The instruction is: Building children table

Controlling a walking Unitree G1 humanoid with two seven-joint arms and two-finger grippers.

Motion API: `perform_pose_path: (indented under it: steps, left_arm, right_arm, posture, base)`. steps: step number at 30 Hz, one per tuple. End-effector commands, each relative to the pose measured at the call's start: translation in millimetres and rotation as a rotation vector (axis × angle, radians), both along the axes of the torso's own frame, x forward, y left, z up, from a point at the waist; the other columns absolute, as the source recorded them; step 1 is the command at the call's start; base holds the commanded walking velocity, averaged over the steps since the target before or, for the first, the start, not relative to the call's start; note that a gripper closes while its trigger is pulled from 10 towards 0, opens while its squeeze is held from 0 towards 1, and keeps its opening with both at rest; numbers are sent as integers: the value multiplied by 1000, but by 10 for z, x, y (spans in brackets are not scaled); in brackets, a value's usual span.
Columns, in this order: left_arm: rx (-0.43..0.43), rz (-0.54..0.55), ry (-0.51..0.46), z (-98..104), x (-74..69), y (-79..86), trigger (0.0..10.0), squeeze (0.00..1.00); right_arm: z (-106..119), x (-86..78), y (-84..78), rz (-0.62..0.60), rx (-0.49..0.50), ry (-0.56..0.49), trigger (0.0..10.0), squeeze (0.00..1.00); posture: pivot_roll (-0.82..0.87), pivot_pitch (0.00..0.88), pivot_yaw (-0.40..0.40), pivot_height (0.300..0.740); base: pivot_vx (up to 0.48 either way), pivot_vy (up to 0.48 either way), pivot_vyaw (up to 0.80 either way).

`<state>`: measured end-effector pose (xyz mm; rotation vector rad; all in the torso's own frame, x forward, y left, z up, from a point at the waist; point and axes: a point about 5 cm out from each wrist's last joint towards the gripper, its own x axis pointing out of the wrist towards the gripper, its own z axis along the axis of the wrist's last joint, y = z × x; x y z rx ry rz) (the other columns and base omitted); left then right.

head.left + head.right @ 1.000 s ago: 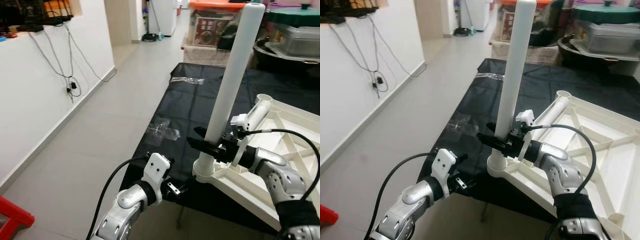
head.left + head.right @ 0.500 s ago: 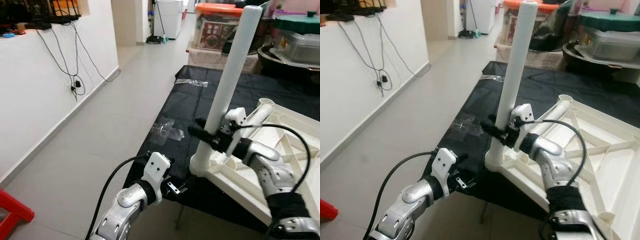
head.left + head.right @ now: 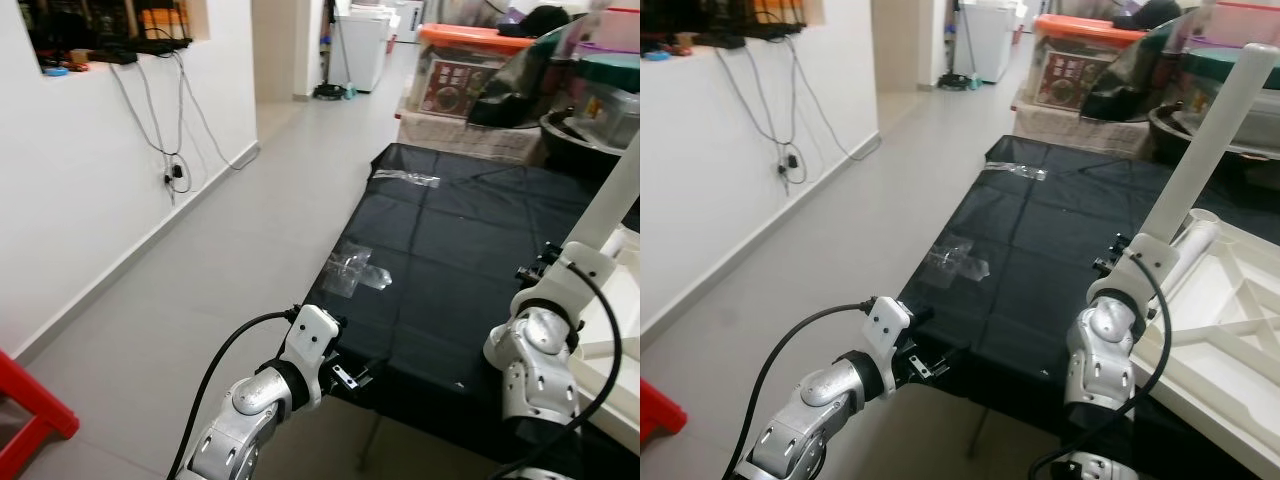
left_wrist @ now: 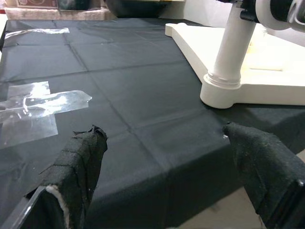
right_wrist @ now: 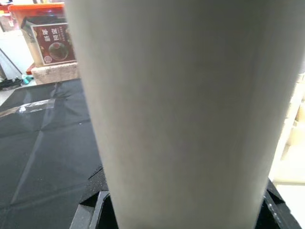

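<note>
The right gripper (image 5: pixel 183 210) is closed around a thick white table leg (image 5: pixel 181 109), its black fingers (image 5: pixel 93 188) showing on either side of the tube, which crosses the middle of the right wrist view. In the right eye view the leg (image 3: pixel 1205 150) rises tilted at the upper right, above the right wrist. Its foot sits in a round socket at the corner of the upturned white tabletop (image 3: pixel 1230 330) at the right edge. The tabletop lies on a black cloth-covered work table (image 3: pixel 1050 240) in the centre right. The left gripper (image 4: pixel 167 157) hangs low at the near edge of that table, its two cloth-wrapped fingers (image 4: pixel 81 157) spread apart and holding nothing. A crumpled clear plastic wrapper (image 3: pixel 355 270) lies on the cloth. Grey tiled floor (image 3: pixel 200 260) fills the left.
</note>
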<state>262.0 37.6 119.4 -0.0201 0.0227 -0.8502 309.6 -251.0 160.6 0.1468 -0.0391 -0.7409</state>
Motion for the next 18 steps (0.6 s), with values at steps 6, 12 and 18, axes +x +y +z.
perform_pose_path:
  steps: [6,12,18]
  left_arm:
    - [8,-9,-11,39,8,-19,10000,0]
    - [8,-10,-12,45,9,-17,10000,0]
    - [9,-12,-12,49,10,-19,10000,0]
  right_arm:
    - [-159,121,270,115,111,-48,10000,1000]
    - [2,227,253,334,85,-176,10000,0]
    - [138,212,251,808,41,-204,10000,0]
  posture:
    - [109,0,-36,740]
    - [106,0,-35,740]
    - [109,0,-37,740]
  base:
    - [0,0,0]
    - [0,0,0]
    - [0,0,0]
